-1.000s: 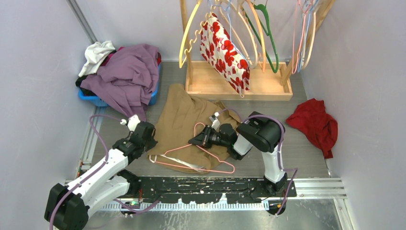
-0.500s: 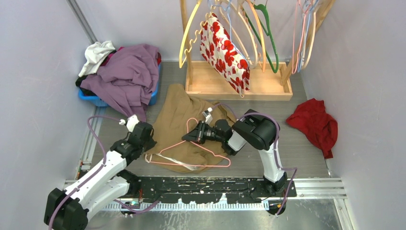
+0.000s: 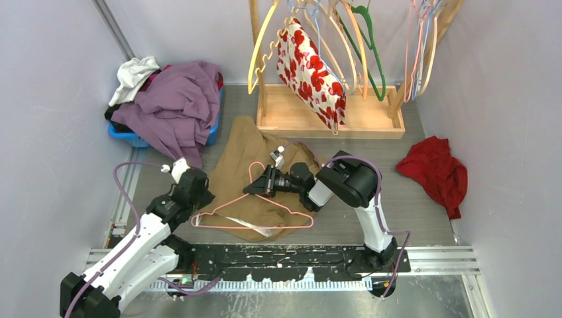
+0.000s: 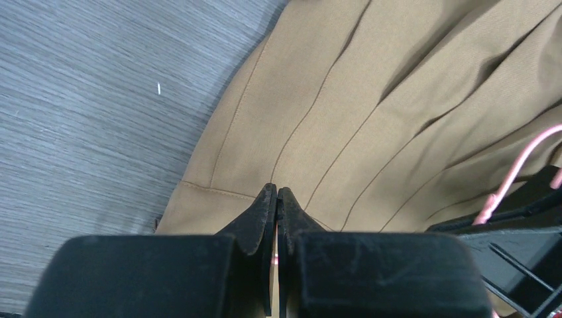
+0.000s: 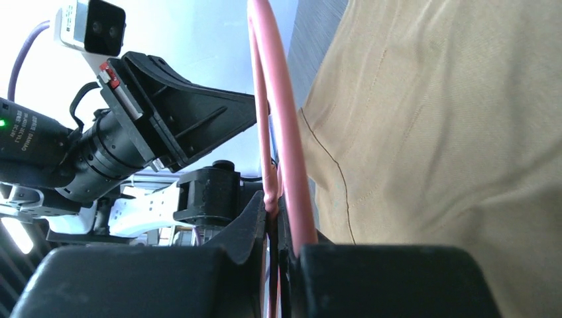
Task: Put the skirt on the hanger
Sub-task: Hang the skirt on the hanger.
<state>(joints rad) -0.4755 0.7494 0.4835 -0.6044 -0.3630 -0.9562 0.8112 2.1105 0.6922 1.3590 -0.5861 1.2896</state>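
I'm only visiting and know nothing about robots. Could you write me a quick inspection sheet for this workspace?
Surface: grey wood-grain table, bare between the clothes.
Job's things: tan skirt lying rumpled on the table; pink hanger held up over it.
Clutter: purple garment and white cloth heaped on a blue bin; red cloth at the right; floral garment hanging on the wooden rack among spare hangers.
Grippers: right pincer shut on the pink hanger; left pincer shut at the skirt's edge, grip unclear.
Cables: purple cable loops along each arm.
Surroundings: pale walls on three sides.
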